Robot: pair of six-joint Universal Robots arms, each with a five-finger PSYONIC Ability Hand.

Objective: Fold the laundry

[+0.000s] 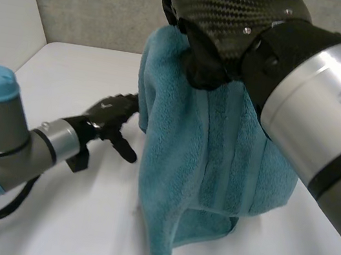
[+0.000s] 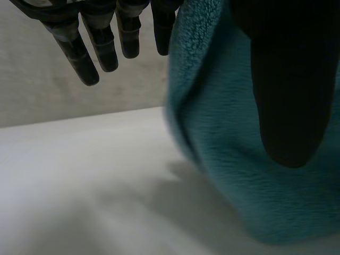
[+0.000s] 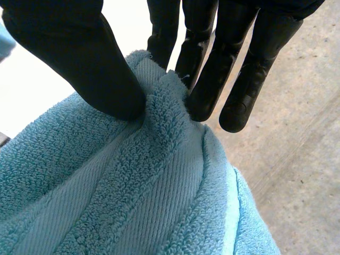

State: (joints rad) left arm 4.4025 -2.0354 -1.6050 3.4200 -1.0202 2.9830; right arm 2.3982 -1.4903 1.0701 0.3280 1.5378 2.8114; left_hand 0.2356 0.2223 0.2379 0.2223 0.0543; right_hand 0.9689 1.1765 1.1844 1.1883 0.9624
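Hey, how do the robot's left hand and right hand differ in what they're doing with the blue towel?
Height: the right hand is up at the top of the towel; the left hand is low, near the table, at its side edge. Grip: the right hand pinches the towel between thumb and fingers; the left hand's fingers hang straight, unclosed. Both are black and at one towel.

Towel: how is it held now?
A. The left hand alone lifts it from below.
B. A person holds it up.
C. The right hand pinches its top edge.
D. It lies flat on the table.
C: in the right wrist view the right hand squeezes between thumb and fingers the top edge of the towel, which hangs from it in the head view.
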